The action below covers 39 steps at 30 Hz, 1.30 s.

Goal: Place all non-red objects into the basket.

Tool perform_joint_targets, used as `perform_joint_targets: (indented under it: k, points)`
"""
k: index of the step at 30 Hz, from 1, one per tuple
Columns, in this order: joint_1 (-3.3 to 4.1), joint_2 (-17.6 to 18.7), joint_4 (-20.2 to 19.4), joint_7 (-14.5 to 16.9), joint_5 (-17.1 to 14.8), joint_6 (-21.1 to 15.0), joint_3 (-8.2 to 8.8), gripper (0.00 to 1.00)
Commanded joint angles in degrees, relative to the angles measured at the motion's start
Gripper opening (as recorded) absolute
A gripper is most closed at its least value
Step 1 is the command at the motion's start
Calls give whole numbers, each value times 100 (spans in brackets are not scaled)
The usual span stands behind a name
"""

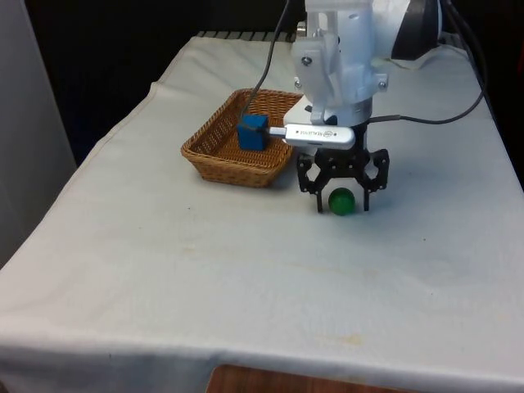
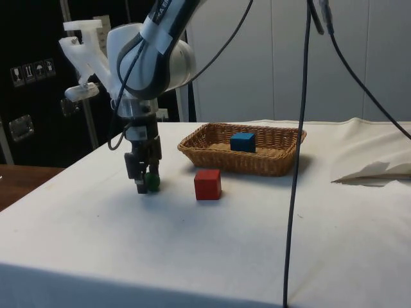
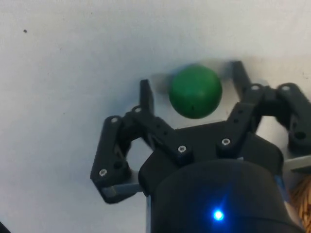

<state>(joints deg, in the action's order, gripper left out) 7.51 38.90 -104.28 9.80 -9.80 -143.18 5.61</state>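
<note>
Now, pincer (image 1: pixel 342 199): I see it open, straddling the green ball (image 1: pixel 341 201) beside the basket (image 1: pixel 214 147).
Risk: ball rolls off if 1 finger touches first.

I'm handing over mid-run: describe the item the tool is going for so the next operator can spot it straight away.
Start at the wicker basket holding the blue cube. Beside it, on the white cloth, the open tool is down around a small green ball, one finger on each side. It is the only round and only green item; its neighbours are a red cube and the blue cube.
</note>
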Motion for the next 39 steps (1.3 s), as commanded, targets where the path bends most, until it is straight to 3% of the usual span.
perform_joint_targets:
  k: [1,5,6,13,17,18,23,28,38,39]
  points:
    - [-17,-6,6,17,-11,0,-11,45]
    - [-11,-11,0,17,-11,6,-6,3]
    - [-11,-11,0,17,-11,6,-6,0]
    - [-11,-11,0,17,-11,11,-6,0]
    - [0,-241,-69,6,0,166,17,0]
    - [0,-115,0,0,0,97,11,0]
    - [6,-527,-212,0,6,332,29,0]
    - [0,-682,-321,0,6,372,23,0]
    - [-52,-1421,-940,126,-63,481,34,0]
    - [-23,-1381,-911,69,0,498,63,0]
